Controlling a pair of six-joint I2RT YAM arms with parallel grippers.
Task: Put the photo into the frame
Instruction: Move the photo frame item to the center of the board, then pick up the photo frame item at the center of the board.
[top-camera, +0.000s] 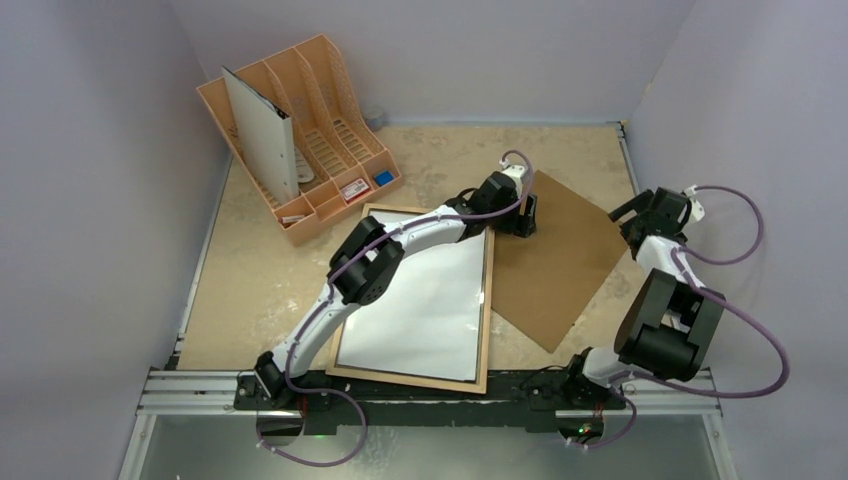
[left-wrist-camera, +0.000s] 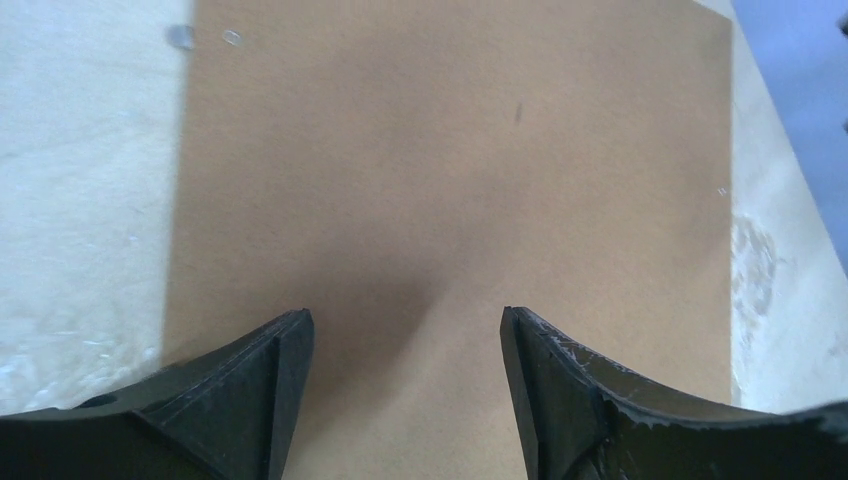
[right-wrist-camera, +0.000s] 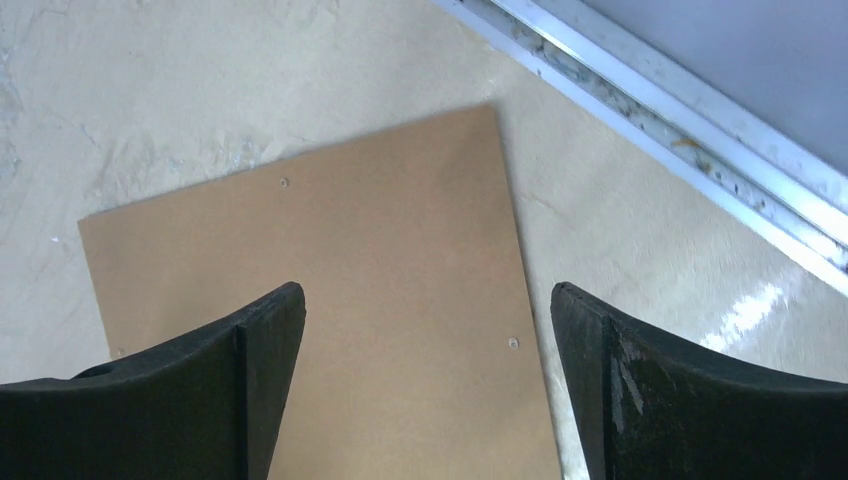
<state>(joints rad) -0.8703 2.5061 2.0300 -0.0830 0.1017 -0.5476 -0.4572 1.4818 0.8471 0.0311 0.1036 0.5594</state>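
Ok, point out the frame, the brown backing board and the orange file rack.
frame (top-camera: 410, 378): top view, on its near wooden rim.
brown backing board (top-camera: 560, 270): top view, on its bare middle.
orange file rack (top-camera: 348, 206): top view, on its low front wall.

I see my right gripper (right-wrist-camera: 427, 295) with its jaws spread wide above a brown board (right-wrist-camera: 300, 220) lying flat on the pale table (right-wrist-camera: 150, 90). A metal rail (right-wrist-camera: 650, 110) runs along the table's edge at far right.
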